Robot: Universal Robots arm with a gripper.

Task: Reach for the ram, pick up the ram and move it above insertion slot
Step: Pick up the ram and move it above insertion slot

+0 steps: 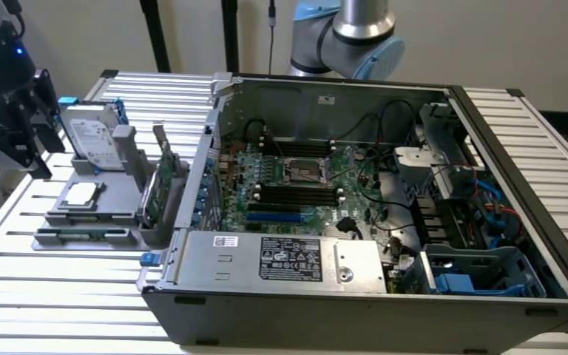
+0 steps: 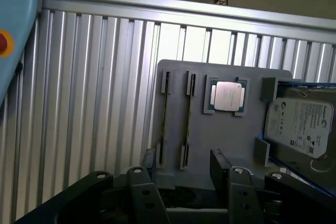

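ram (image 2: 188, 121) stands on edge in a slim slot of the grey tray (image 2: 236, 145), which sits on the ribbed surface (image 2: 94, 103), with the cpu (image 2: 228, 96) between it and the drive (image 2: 299, 127). in the exterior view it lies at about 5 o'clock from the end effector (image 2: 184, 169), long axis running 3 to 9 o'clock along the tray's near edge. the end effector hangs near the tray, jaws wide apart and empty, and i judge them roughly across the stick's length.
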